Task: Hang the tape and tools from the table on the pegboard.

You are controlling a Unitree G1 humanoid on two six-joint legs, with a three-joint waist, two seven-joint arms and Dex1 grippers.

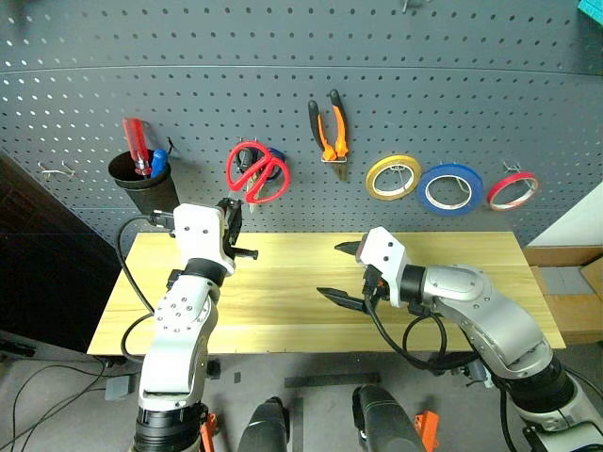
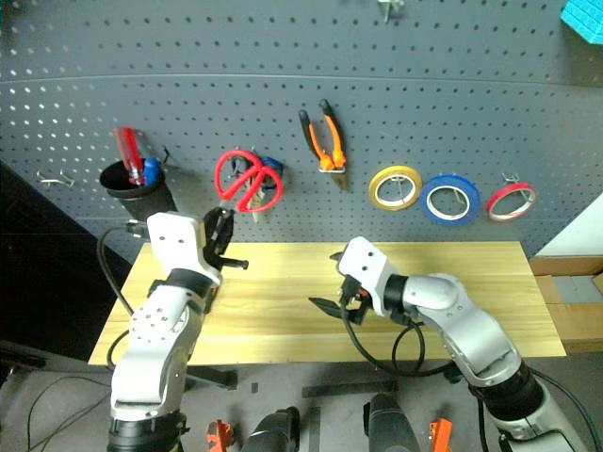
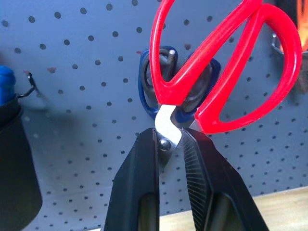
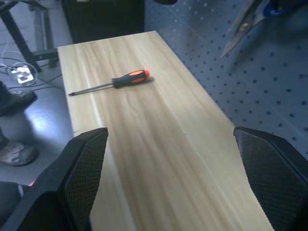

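My left gripper (image 1: pixel 232 213) is shut on the blades of the red-handled scissors (image 1: pixel 256 174), holding them handles-up against the pegboard (image 1: pixel 188 75). In the left wrist view the red loops (image 3: pixel 226 72) overlap a hook and the blue-handled scissors (image 3: pixel 146 89) hanging behind. My right gripper (image 1: pixel 330 270) hovers open over the middle of the table (image 1: pixel 452 282), holding nothing. The screwdriver (image 4: pixel 115 83) lies flat on the table's left part. The orange-handled pliers (image 1: pixel 328 127) and the blue tape (image 1: pixel 451 187) hang on the pegboard.
A yellow tape roll (image 1: pixel 393 176) and a red tape roll (image 1: pixel 512 190) hang either side of the blue one. A black cup (image 1: pixel 141 184) with red and blue handles in it hangs at the left of the board. Cables trail from both wrists.
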